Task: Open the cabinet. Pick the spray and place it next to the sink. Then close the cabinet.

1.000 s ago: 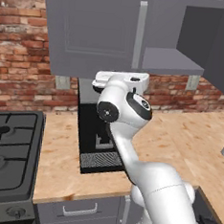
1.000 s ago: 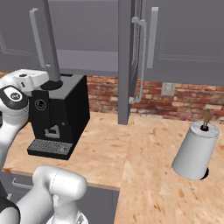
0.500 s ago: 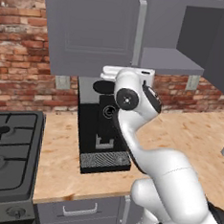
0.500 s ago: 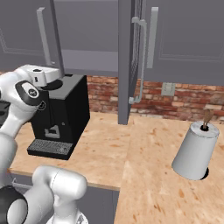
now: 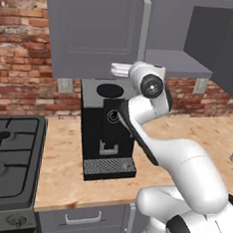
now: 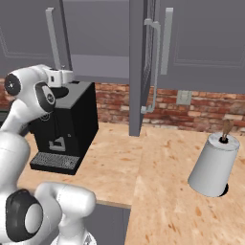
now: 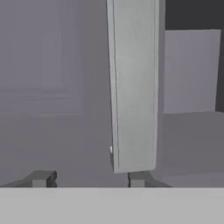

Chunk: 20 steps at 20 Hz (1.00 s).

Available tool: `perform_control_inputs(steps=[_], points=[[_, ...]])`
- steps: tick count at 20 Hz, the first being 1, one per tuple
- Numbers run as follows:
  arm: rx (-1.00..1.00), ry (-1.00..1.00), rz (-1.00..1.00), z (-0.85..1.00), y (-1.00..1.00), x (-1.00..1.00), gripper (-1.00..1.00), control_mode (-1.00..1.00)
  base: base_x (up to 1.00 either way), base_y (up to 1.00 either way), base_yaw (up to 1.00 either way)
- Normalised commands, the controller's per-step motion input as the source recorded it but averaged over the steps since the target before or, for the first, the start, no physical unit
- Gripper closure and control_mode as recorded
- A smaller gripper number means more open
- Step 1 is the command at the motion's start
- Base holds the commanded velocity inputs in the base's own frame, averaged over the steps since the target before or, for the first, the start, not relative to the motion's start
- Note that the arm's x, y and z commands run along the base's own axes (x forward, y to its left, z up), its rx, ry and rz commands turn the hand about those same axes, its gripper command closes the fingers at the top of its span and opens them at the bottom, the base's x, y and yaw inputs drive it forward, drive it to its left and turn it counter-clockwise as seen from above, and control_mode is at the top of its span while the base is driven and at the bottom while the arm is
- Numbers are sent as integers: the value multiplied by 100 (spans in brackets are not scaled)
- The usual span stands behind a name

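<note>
The cabinet (image 5: pixel 96 32) hangs on the far wall above the worktop (image 6: pixel 158 167); its right door stands open, its left door is closed. The left door's bar handle (image 7: pixel 133 87) runs vertically. The hand (image 7: pixel 89 178) is partly open beneath the handle's lower end, holding nothing.

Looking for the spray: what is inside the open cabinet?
Inside the cabinet, a bare grey shelf and dark back wall show. No spray is visible; the closed left door covers that half.
</note>
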Motion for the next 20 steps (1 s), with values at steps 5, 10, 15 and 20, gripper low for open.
perform_control_inputs(steps=[5,10,15,20], points=[[5,13,11,46,-25,20,-100,-100,0,0,0],[6,6,11,28,-21,3,-100,-100,0,0,0],[4,0,12,3,-23,-9,-100,-100,0,0,0],[2,-4,8,13,-25,-67,-100,-100,0,0,0]])
